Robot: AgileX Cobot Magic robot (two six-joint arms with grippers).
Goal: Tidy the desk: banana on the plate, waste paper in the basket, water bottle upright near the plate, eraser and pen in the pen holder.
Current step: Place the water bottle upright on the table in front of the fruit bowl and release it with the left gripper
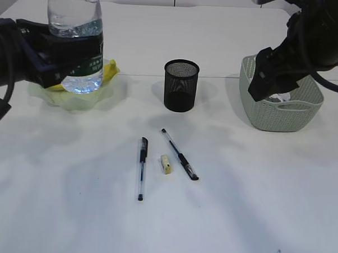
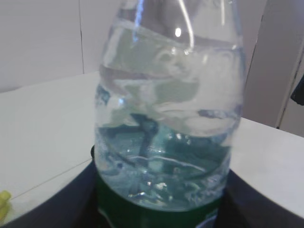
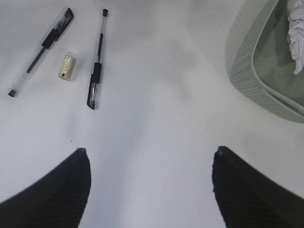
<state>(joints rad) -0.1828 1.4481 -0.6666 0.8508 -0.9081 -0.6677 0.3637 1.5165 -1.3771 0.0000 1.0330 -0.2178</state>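
While clamped: water bottle (image 1: 75, 41) within left tool (image 1: 46, 56).

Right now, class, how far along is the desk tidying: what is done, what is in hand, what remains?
Done: banana lies on the plate; waste paper sits in the basket. In hand: left gripper holds the water bottle upright over the plate. Left: two pens and the eraser lie outside the pen holder; right gripper is open, empty.

The water bottle (image 1: 74, 38) is cut off at the exterior view's top edge (its cap unseen) and hides most of the banana (image 1: 110, 72). In the basket (image 3: 247, 71), cropped in the right wrist view, the waste paper (image 3: 298, 35) shows only partly.
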